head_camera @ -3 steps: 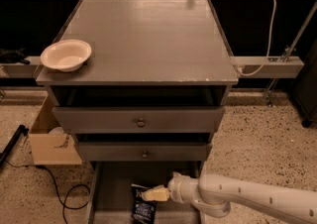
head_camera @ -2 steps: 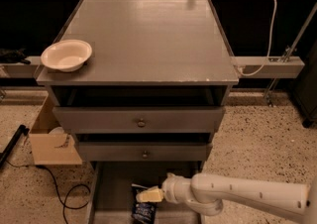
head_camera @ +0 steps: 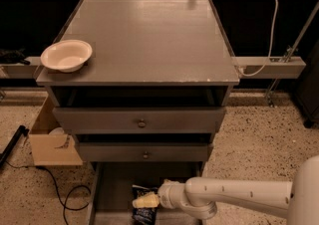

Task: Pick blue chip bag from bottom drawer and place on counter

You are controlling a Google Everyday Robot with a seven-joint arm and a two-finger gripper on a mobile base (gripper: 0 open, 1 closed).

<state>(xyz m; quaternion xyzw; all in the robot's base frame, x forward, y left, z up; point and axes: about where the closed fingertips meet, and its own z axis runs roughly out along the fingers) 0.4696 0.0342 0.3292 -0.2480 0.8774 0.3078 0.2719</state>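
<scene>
The blue chip bag (head_camera: pixel 144 213) lies on the floor of the bottom drawer (head_camera: pixel 113 194), which is pulled out at the foot of the cabinet. It is dark navy with pale lettering and partly covered by the gripper. My gripper (head_camera: pixel 141 201), with pale yellowish fingertips, reaches in from the right on a white arm (head_camera: pixel 234 196) and sits right over the bag's upper edge. The counter (head_camera: pixel 149 35) is the wide grey top of the cabinet above.
A cream bowl (head_camera: pixel 66 55) stands on the counter's front left corner. Two upper grey drawers with round knobs (head_camera: pixel 141 123) are slightly pulled out. A cardboard box (head_camera: pixel 50 139) and a black cable (head_camera: pixel 60 194) lie on the speckled floor at left.
My arm and gripper have moved a little to the left over the chip bag in the bottom drawer. The bag lies where it was.
</scene>
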